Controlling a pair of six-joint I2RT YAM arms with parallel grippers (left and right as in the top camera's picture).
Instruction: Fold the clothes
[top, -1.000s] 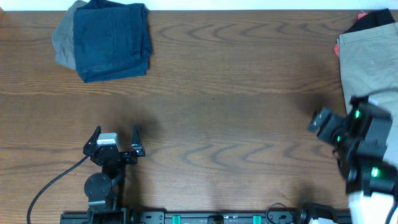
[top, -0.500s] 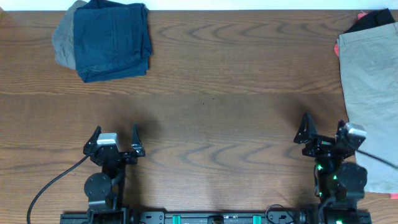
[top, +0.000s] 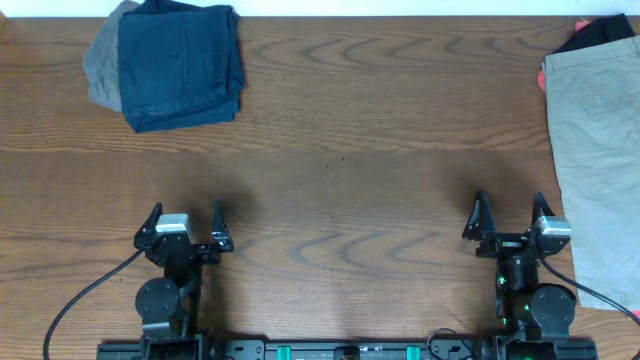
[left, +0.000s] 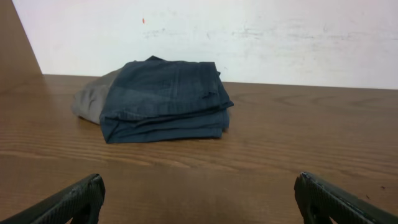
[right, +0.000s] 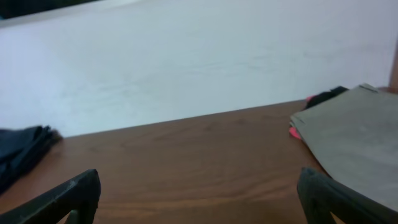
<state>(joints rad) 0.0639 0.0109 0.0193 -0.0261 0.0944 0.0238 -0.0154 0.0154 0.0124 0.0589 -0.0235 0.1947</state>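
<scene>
A folded navy-blue pair of shorts (top: 182, 62) lies at the far left of the table on top of a grey pair (top: 103, 60); both also show in the left wrist view, navy (left: 165, 99) and grey (left: 90, 99). A beige pair (top: 598, 150) lies flat along the right edge, also in the right wrist view (right: 357, 140). My left gripper (top: 185, 225) is open and empty near the front edge, far from the folded pile. My right gripper (top: 508, 218) is open and empty, just left of the beige pair.
A black garment with a pink bit (top: 600, 30) lies at the far right corner behind the beige pair. A white wall (left: 249, 31) stands behind the wooden table (top: 350, 150). A cable (top: 80, 295) trails from the left arm's gripper.
My right arm has swung from the beige pair at the right edge down and left to its place near the front edge, gripper open. The left arm has not moved.
</scene>
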